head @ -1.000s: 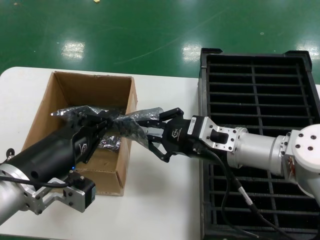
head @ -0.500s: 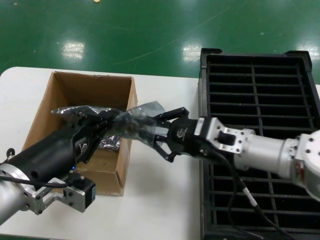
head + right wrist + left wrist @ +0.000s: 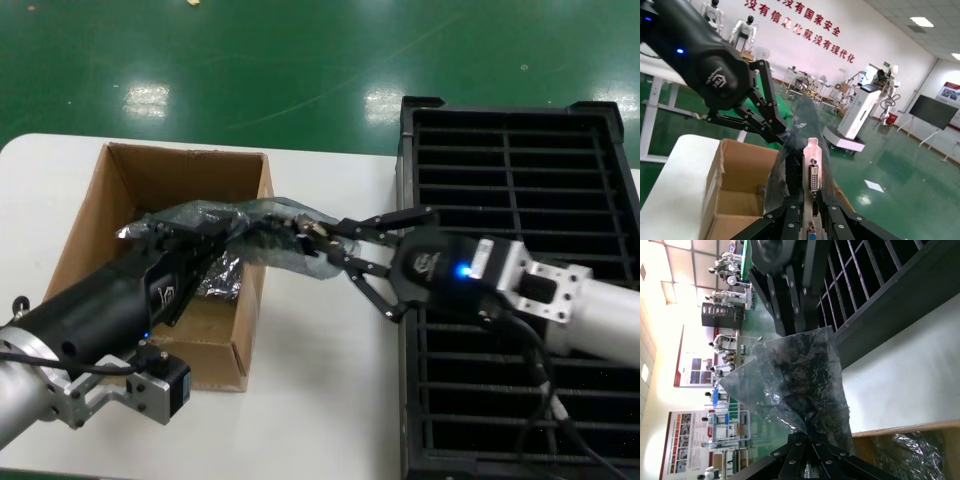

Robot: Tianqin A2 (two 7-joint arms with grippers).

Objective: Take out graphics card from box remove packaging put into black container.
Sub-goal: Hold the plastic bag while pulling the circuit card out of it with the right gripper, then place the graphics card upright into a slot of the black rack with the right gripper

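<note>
**Grey crinkly bag stretched between both hands over the box edge**

Grey shiny plastic is what our left hand is hanging onto here. Our left hand (image 3: pixel 215 238) is clenched on one end of the bag (image 3: pixel 262 228), reaching in above the open cardboard box (image 3: pixel 160 180), and our right hand (image 3: pixel 325 240) comes in from the other side with its fingers pinched on the card (image 3: pixel 811 175) at the bag's open end. So the bag runs between the two hands, right above the box wall nearest the black tray (image 3: pixel 520 200).

From the right wrist camera we get a nice look at the card: its silver metal bracket sticks up between the right fingertips, with a white port on it and a blue one lower down. The bag (image 3: pixel 790 155) trails off behind it toward the left hand (image 3: pixel 771 131), and the box (image 3: pixel 740 180) sits below.

The left wrist camera shows the bag (image 3: pixel 800 385) fanning out from our left fingers, with the right hand's dark linkage at its far end and the slotted tray (image 3: pixel 875 285) behind. Another bit of crumpled plastic (image 3: pixel 222 275) lies down inside the box.

Box and tray both sit on the white bench (image 3: pixel 320 400), tray on the robot's right side, box on the left.
</note>
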